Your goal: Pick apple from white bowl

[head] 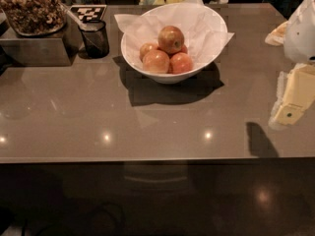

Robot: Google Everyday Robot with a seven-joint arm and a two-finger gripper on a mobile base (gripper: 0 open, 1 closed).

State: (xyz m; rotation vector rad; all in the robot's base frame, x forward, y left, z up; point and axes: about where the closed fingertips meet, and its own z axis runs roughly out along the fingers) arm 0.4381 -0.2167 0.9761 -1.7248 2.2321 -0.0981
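Observation:
The white bowl (167,75) stands at the back middle of the brown counter, lined with crinkled white paper. The dull red-brown apple (171,39) sits on top of the pile inside it. Brighter orange-pink apples (156,61) lie below and around it. My gripper (289,113) is at the right edge of the view, cream-coloured, hanging above the counter well to the right of and nearer than the bowl. Its shadow falls on the counter just left of it. It holds nothing that I can see.
A small black mesh cup (95,38) stands left of the bowl. A container of nuts (30,6) sits on a metal box (34,50) at the back left. The counter's front edge (147,160) runs across the middle of the view.

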